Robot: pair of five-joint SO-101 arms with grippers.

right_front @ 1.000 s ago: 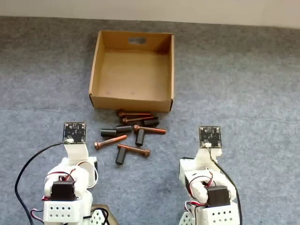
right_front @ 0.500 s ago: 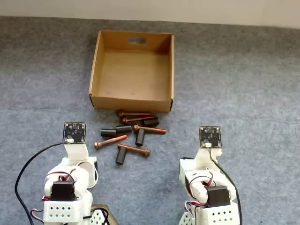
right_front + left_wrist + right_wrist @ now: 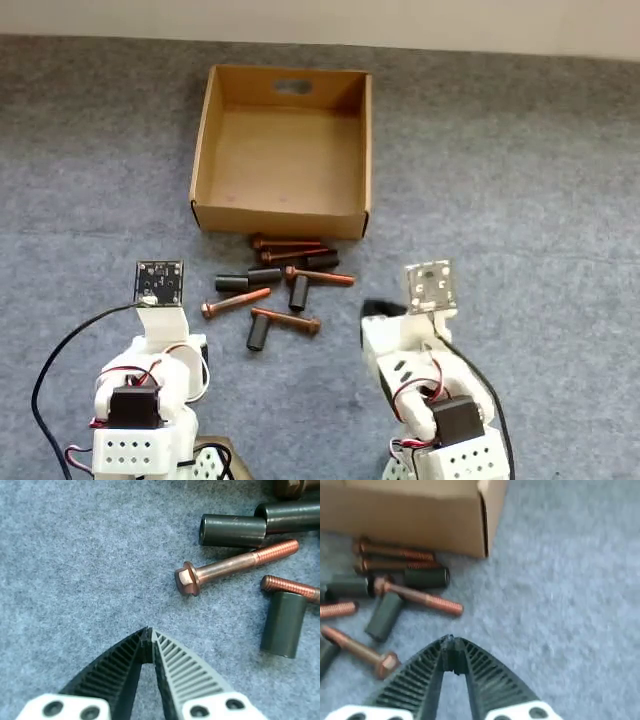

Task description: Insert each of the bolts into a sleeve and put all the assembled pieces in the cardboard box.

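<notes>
The grey carpeted tabletop (image 3: 540, 180) carries everything. The cardboard box (image 3: 280, 218) sits toward the far edge, left of the middle, open-topped with nothing in it. Both arms stand at the near edge, the left arm (image 3: 148, 395) and the right arm (image 3: 425, 375), and the right one leans in toward the parts. The left gripper (image 3: 149, 634) has its fingers pinched together with nothing between them. The right gripper (image 3: 451, 642) is the same, tips meeting and empty. The bolts (image 3: 290, 243) and sleeves (image 3: 232, 283) lie scattered just in front of the box's near wall, between box and arms, none joined as far as I can see.

To my eye the job here is the first pick, so the fingers need spreading before either arm drops. The lone bolt (image 3: 230, 569) just beyond the left gripper looks easiest, with bare carpet on the near side of its shank and a dark sleeve close on the far side. A grip across mid-shank should keep it level for sliding into a sleeve (image 3: 233, 530).

Some things are in the way. Two bolts (image 3: 400, 553) lie just beside the box wall. On the right, a long bolt (image 3: 417, 596) touches the end of a dark sleeve (image 3: 383, 615), so fingers coming down there may nudge the neighbours. The round sleeves will likely roll.
</notes>
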